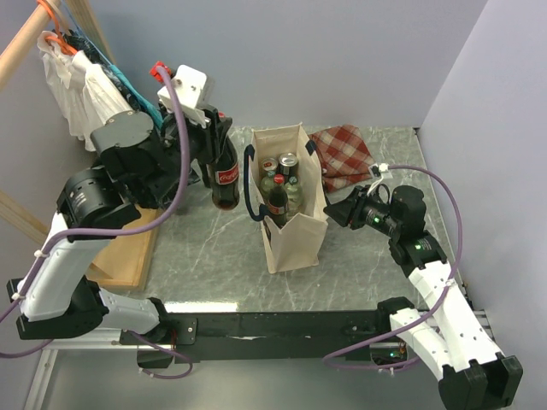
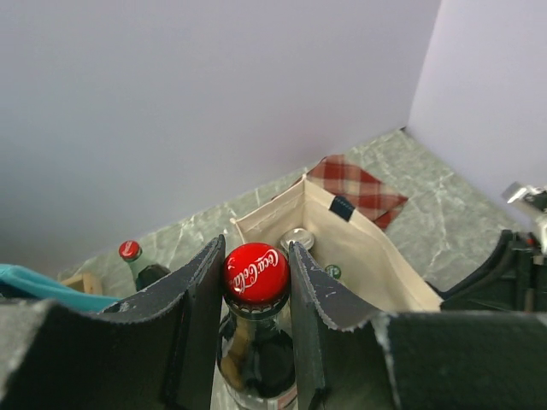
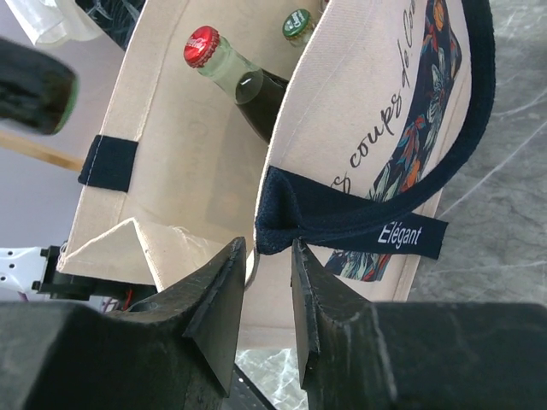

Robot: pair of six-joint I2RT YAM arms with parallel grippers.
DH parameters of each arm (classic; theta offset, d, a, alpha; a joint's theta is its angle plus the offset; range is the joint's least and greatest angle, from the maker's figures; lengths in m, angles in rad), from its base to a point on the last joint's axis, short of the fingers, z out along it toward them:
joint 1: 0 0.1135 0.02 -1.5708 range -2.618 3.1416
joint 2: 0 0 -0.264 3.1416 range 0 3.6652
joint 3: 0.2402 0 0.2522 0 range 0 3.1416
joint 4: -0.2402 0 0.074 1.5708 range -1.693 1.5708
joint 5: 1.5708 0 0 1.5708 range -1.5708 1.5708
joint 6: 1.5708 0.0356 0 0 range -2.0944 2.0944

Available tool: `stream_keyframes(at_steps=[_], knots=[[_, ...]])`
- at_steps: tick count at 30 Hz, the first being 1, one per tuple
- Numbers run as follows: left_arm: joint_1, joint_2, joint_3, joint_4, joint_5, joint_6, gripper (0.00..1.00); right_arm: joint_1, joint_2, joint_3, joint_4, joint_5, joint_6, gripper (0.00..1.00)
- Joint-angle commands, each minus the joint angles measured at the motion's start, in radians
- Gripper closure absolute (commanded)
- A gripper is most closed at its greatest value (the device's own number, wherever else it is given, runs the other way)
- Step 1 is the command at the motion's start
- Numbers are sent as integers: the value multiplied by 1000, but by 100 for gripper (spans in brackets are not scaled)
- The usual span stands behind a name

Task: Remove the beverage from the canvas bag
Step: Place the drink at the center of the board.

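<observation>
left wrist view: my left gripper point(image 2: 256, 282) is clamped almost closed on the neck of a coca-cola bottle point(image 2: 255, 359), with both fingers point(image 2: 201, 295) pressed in just under its red cap. past it stands the canvas bag point(image 2: 367, 256) with its mouth open, and one can top point(image 2: 297, 239) and one green cap point(image 2: 332, 272) show inside. off to one side another red-capped bottle point(image 2: 130, 251) stands on the marble table point(image 2: 444, 213). the red checked cloth point(image 2: 359, 192) lies beyond the bag, close to the back wall.

right wrist view: my right gripper point(image 3: 263, 282) is a little open and opening, not gripping, at the bag's cream rim, just below the sewn end of one navy handle point(image 3: 342, 218). deeper in the bag i see one red-capped bottle and one green-capped bottle, both leaning.

top external view: the bottle i hold hangs outside the bag, just off its left side, with a strip of bare marble between them. i cannot tell whether its base touches the table. there is open marble in front of the bag out to the near edge. a wooden board point(image 1: 128, 256) sits at the left edge. from above i count two can tops in the bag.
</observation>
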Motion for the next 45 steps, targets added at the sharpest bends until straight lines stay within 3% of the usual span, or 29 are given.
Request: stream_keyframes(at_steps=[1,12,25,45], knots=[[-1,-60,8,314,-61,36,99,5,-14,47,-10,22,-29,65],[31,-37,-95,362,-113,27,99,6,-18,46,-18,31,-44,63],[311,-8,-193,383,164,-96,99,6,-21,43,-22,28,-50,62],[482,146,-224,514,295,-127,99,6,10,46,-39,50,-71,59]])
